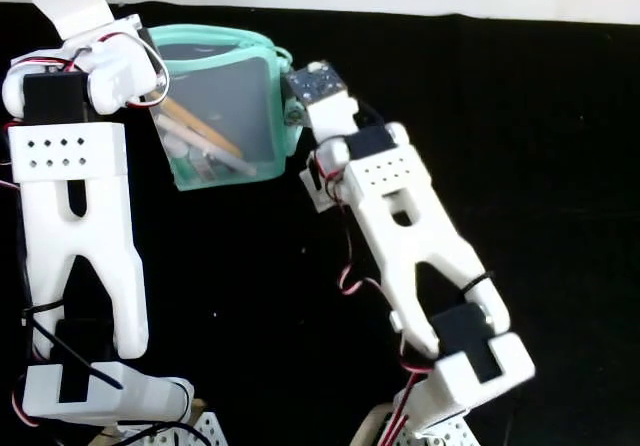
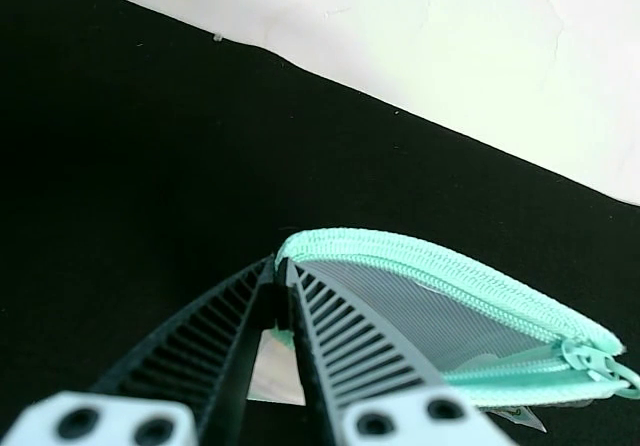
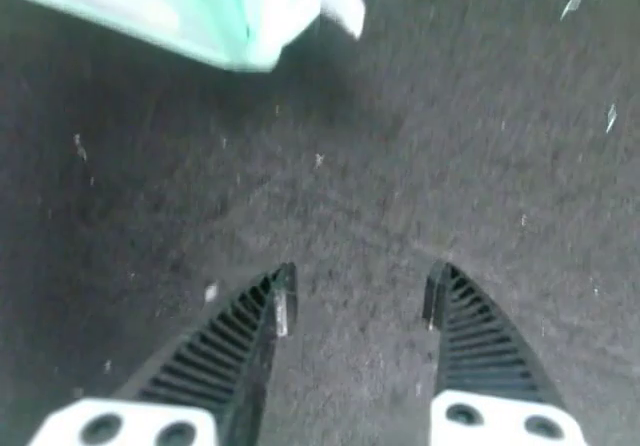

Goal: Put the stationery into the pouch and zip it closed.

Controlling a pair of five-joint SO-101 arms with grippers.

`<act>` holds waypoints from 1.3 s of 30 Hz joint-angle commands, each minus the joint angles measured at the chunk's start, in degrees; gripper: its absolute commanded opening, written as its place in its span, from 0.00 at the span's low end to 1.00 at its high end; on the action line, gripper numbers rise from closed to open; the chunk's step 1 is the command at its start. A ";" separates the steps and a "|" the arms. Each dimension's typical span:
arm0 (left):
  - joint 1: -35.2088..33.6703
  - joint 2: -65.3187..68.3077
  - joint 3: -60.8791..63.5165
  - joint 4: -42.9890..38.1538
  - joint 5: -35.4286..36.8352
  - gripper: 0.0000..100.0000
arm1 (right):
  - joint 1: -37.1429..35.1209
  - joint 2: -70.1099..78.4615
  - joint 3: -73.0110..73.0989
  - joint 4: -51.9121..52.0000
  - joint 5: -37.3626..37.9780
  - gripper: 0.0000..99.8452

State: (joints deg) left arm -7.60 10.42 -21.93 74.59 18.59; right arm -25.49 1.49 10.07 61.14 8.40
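Mint fabric with a clear panel, the pouch (image 1: 215, 34) looks light, soft and floppy, with the stationery (image 1: 200, 126) already inside. The left gripper (image 2: 281, 264) is pinched on its corner at one end of the zip. The right gripper (image 3: 362, 276) stands wide over the tabletop (image 3: 450, 146), with the pouch's other corner just ahead of it. The small zip pull (image 2: 600, 361), at the end far from the left gripper, is probably the spot to take, though it is thin and likely slippery.

The left gripper (image 2: 280, 266), clamped on 1 end of the pouch (image 1: 225, 106), and the right gripper (image 3: 360, 284), jaws apart near the other end, block both sides, while the black table (image 1: 240, 296) between the left arm (image 1: 75, 216) and right arm (image 1: 410, 226) offers free passage.
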 commanded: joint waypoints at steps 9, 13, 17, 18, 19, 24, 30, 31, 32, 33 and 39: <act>2.15 6.02 2.95 0.62 0.09 0.01 | 0.31 -11.30 26.95 -37.76 -0.88 0.21; 2.15 6.02 2.95 0.62 0.09 0.01 | 0.40 -11.03 27.38 -46.81 -10.46 0.21; 2.15 6.02 2.95 0.62 0.09 0.01 | 0.22 -10.95 27.74 -54.11 -20.75 0.21; 2.15 6.02 2.95 0.62 0.09 0.01 | 0.22 -10.95 27.74 -55.52 -21.89 0.21; 2.15 6.02 2.95 0.62 0.09 0.01 | 0.22 -10.95 27.74 -56.31 -22.15 0.21; 2.24 6.02 2.95 0.62 0.09 0.01 | -1.10 -8.40 27.82 -59.82 -22.51 0.21; 2.15 6.02 2.95 0.62 0.09 0.01 | -4.00 -3.30 27.82 -66.59 -22.15 0.21; 2.15 6.02 2.95 0.62 0.09 0.01 | -4.09 -2.42 27.82 -67.65 -22.15 0.21; 2.15 6.02 2.95 0.62 0.09 0.01 | -4.18 -1.71 27.82 -68.53 -22.15 0.21; 2.15 6.02 2.95 0.62 0.09 0.01 | -4.18 -1.10 27.82 -69.32 -22.15 0.21; 2.15 6.02 2.95 0.62 0.09 0.01 | -3.65 0.84 27.30 -70.20 -22.07 0.21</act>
State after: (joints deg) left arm -7.60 10.42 -21.93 74.59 18.59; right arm -29.01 2.29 38.11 -7.87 -13.41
